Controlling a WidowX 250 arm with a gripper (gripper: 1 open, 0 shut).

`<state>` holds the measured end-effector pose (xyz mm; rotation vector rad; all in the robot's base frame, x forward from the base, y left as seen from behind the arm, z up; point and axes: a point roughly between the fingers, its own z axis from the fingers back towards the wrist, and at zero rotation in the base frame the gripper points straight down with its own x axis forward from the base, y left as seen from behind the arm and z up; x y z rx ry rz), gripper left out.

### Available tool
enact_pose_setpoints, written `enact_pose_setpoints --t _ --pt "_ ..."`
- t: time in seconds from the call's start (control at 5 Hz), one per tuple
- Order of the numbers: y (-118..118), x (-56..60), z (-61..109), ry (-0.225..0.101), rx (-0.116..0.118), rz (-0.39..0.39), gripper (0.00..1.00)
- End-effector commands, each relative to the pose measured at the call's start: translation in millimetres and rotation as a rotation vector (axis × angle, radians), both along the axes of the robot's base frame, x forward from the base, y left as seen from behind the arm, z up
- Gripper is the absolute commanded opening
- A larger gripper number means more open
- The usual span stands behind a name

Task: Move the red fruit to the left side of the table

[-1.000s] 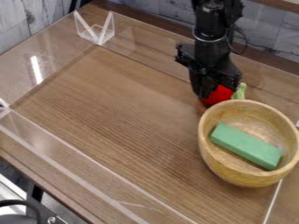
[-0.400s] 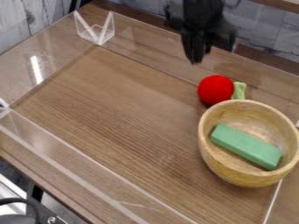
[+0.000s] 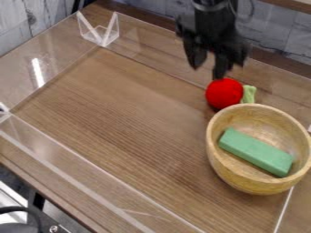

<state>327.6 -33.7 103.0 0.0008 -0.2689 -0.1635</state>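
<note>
The red fruit (image 3: pixel 223 93), a small round toy with a light green leaf on its right, lies on the wood-grain table (image 3: pixel 109 118) at the back right, just behind the bowl. My gripper (image 3: pixel 209 64) hangs above and slightly left of the fruit. It points down with its dark fingers (image 3: pixel 192 56) spread apart and nothing between them. It does not touch the fruit.
A tan round bowl (image 3: pixel 289 173) holding a green rectangular block (image 3: pixel 255 151) stands at the right, close in front of the fruit. Low clear acrylic walls (image 3: pixel 97 32) edge the table. Bare wood stretches across the left and middle.
A second ago the gripper was down around the fruit. It has since risen off it and its fingers have spread open. The fruit stays where it lay.
</note>
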Motion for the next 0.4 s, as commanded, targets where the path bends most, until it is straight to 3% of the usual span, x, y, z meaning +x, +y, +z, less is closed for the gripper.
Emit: enact_pose_setpoints --t 0.0,0.2 --pt "-1.7 5.8 1.2 -0.018 -0.003 0.005 0.0" --pt "-1.0 6.4 -1.8 -0.012 -0.002 0.007 0.0"
